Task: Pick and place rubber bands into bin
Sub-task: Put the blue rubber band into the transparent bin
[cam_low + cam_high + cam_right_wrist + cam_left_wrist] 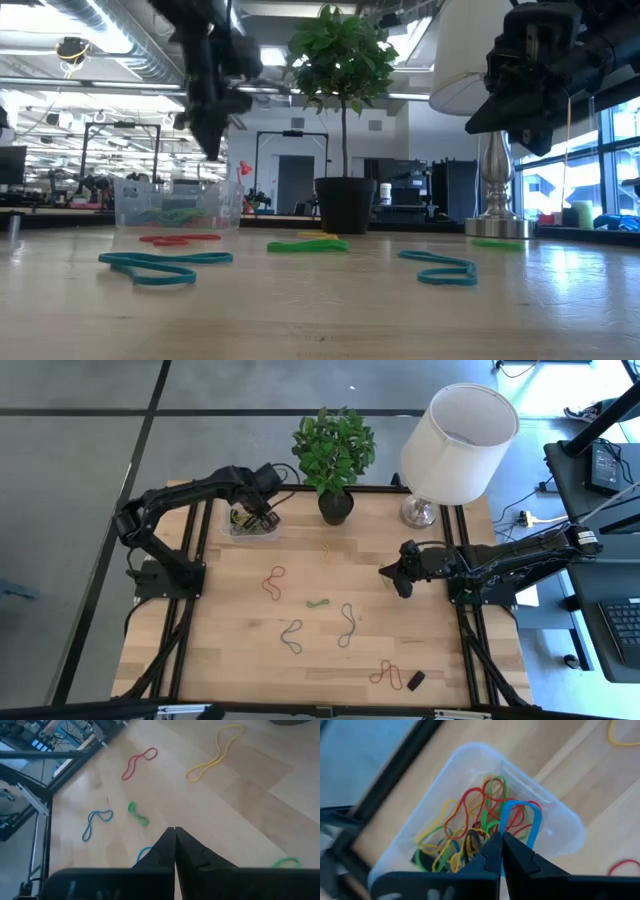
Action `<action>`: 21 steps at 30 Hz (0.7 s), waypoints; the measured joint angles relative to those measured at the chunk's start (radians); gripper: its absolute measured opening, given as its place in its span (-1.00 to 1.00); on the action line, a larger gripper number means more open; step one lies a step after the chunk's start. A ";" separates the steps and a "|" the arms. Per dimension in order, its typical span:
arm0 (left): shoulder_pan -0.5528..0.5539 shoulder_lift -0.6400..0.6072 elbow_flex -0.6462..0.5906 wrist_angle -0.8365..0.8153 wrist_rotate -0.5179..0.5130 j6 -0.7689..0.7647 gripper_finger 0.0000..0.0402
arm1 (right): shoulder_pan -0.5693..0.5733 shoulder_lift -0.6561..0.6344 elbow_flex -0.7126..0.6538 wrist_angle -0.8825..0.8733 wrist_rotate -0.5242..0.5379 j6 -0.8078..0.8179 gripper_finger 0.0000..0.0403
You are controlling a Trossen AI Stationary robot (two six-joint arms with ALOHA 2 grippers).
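I see open counter (pixel 240 650) mid and front; plant pot (pixel 336 507), lamp (pixel 420 512) and bin (pixel 250 528) crowd the back edge.

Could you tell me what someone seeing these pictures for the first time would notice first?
Probably the left gripper, shut on a blue band above the clear bin of tangled bands at the table's far left. Next, the white lamp and plant along the far edge, with loose bands scattered over the wood.
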 joint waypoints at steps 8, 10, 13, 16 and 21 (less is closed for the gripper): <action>0.088 0.066 -0.106 0.134 0.081 0.062 -0.99 | -0.002 0.000 0.000 0.001 0.044 0.061 -0.98; 0.088 0.102 -0.106 0.135 0.079 0.072 -0.98 | -0.002 0.000 0.000 0.001 0.057 0.066 -0.98; 0.088 0.151 -0.107 0.136 0.078 0.081 -0.97 | -0.003 0.000 0.000 0.001 0.078 0.096 -0.98; 0.088 0.182 -0.107 0.132 0.077 0.090 -0.91 | -0.003 0.000 0.000 0.001 0.086 0.111 -0.98; 0.088 0.178 -0.107 0.125 0.081 0.115 -0.69 | -0.003 0.000 0.000 0.002 0.087 0.127 -0.98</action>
